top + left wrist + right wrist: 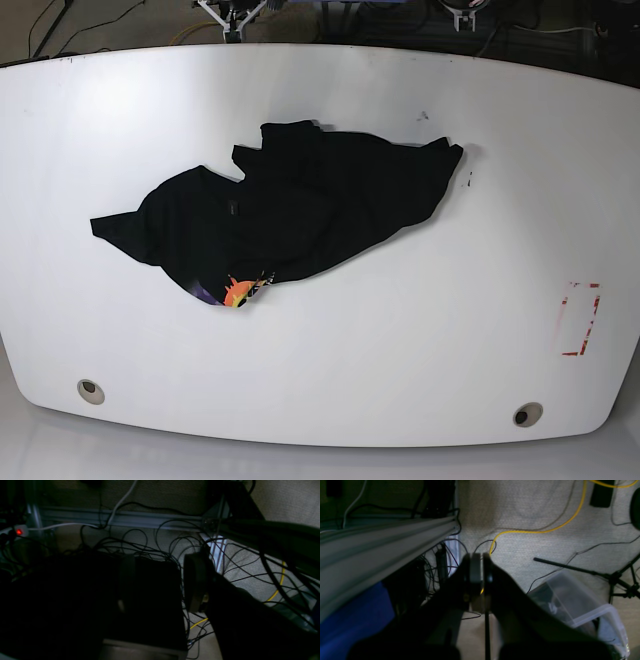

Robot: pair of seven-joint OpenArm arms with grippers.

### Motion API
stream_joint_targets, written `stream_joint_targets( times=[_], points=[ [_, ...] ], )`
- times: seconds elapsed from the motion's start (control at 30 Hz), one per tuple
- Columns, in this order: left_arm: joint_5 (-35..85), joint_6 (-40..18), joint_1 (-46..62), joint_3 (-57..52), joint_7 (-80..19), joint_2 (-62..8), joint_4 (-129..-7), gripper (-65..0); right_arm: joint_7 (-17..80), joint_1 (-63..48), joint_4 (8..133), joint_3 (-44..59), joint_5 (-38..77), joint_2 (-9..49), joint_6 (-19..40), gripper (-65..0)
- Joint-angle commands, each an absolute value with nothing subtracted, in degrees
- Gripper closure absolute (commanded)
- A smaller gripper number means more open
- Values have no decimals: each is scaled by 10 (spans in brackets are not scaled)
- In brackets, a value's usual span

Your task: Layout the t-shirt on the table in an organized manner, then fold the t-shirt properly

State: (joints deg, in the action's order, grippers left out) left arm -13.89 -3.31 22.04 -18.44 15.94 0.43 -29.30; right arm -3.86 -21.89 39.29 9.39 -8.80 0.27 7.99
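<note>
The black t-shirt (300,205) lies crumpled in the middle of the white table (400,340), with a bit of the orange and purple graphic (238,291) showing at its lower left edge. Both grippers show at the far top edge of the base view. In the left wrist view my left gripper (161,582) is open and empty, hanging over the floor and a tangle of cables. In the right wrist view my right gripper (477,577) is shut with nothing in it, also over the floor. Neither wrist view shows the t-shirt.
A red dashed rectangle mark (580,318) is at the table's right, two metal grommets (90,389) (526,413) near the front edge. Below: black cables (150,545), a yellow cable (540,531), a clear plastic bin (580,605), a grey frame rail (375,555).
</note>
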Motion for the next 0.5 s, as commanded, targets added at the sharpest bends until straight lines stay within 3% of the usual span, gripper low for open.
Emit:
stream_joint_targets(
  times=[0.0,0.47],
  points=[
    [-138,-34,241,-184,165,2,-321,-289,-45,-244,429,95,-87,3,83,-13],
    [-137,-68,337,-184,165,13,-470,-289,-44,-364,592,95,-87,2,83,-13]
  ],
)
